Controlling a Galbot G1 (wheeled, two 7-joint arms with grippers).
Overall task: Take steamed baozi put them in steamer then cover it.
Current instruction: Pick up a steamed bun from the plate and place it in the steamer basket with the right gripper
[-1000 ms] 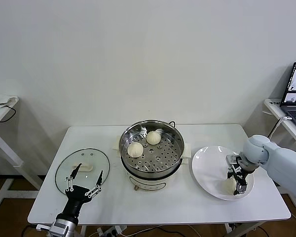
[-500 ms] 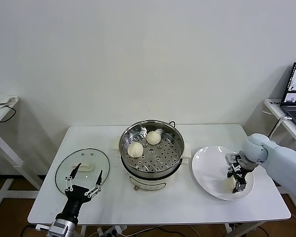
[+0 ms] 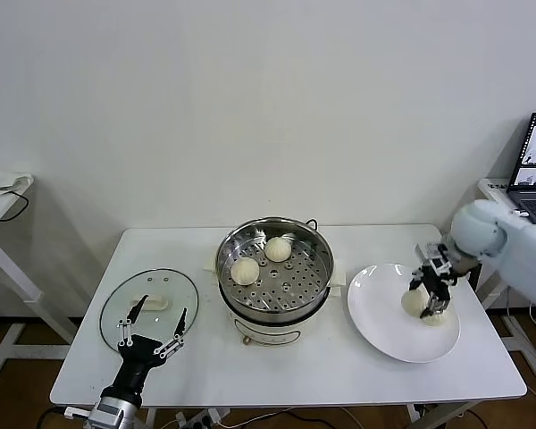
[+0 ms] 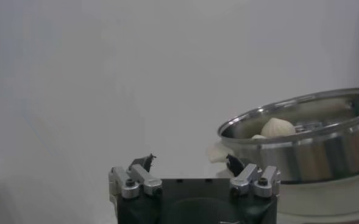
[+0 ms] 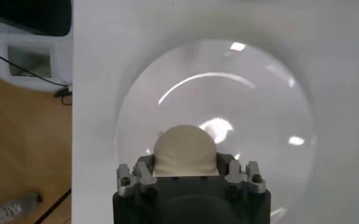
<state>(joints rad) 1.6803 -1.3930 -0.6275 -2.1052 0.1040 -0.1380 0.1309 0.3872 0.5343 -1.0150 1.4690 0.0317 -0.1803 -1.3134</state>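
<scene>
Head view: the right gripper [image 3: 431, 288] hangs over the far right part of the plate [image 3: 384, 326], jaws closed on a baozi [image 3: 416, 302]; from here the fingers cover the bun's right side, and whether it has cleared the plate cannot be told. In the right wrist view the same bun [image 5: 184, 150] sits between the jaws, its lower part hidden behind the gripper body, with the plate [image 5: 270, 103] beneath. Two more baozi [image 3: 245, 270] lie on the steamer [image 3: 273, 299] tray, toward its far left. The cover [image 3: 149, 306] lies flat on the table [image 3: 339, 366], left of the steamer. The left gripper [image 3: 151, 331] hovers at the cover's near edge, jaws spread wide and empty; its arm is cut off by the frame's bottom.
</scene>
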